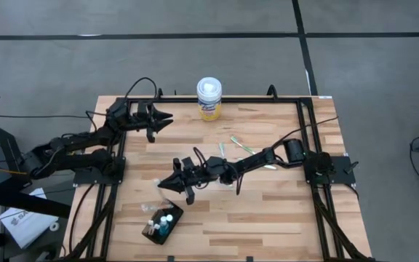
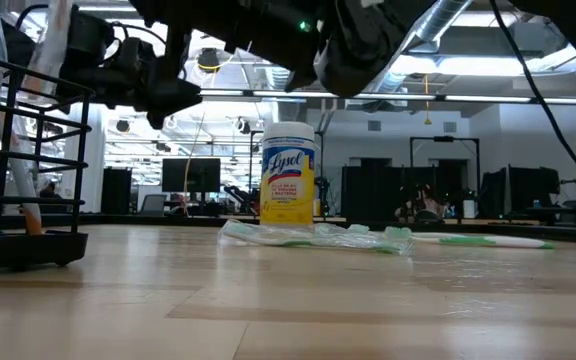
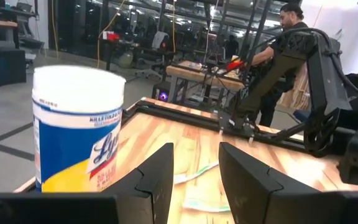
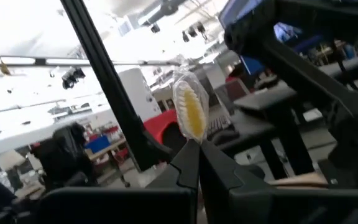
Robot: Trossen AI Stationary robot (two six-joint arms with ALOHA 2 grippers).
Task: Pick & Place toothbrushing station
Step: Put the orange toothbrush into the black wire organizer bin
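The toothbrushing station (image 1: 162, 222), a black slotted holder with small items in it, stands near the table's front edge; in the low view it shows as a black frame (image 2: 28, 150) at the left. My right gripper (image 1: 166, 185) hangs just beyond its far side, shut on a clear-wrapped toothbrush (image 4: 190, 112) with yellow bristles. My left gripper (image 1: 163, 118) waits open at the far left, beside the white-lidded wipes canister (image 3: 76, 130). More wrapped toothbrushes (image 2: 318, 238) lie flat mid-table. My right gripper pinches the wrapped toothbrush just below its head (image 4: 191, 140) between its two fingertips (image 4: 185, 163). The yellow-bristled head sticks out past the fingertips. The fingers point toward the table's left edge, tipped a little upward. The brush is lifted clear of the table.
The wipes canister (image 1: 209, 98) stands upright at the table's far edge. Loose toothbrushes (image 1: 240, 145) lie under my right arm, another (image 2: 488, 241) farther right. Black rails (image 1: 304, 131) run along the table's sides. Bare wood shows at the front right.
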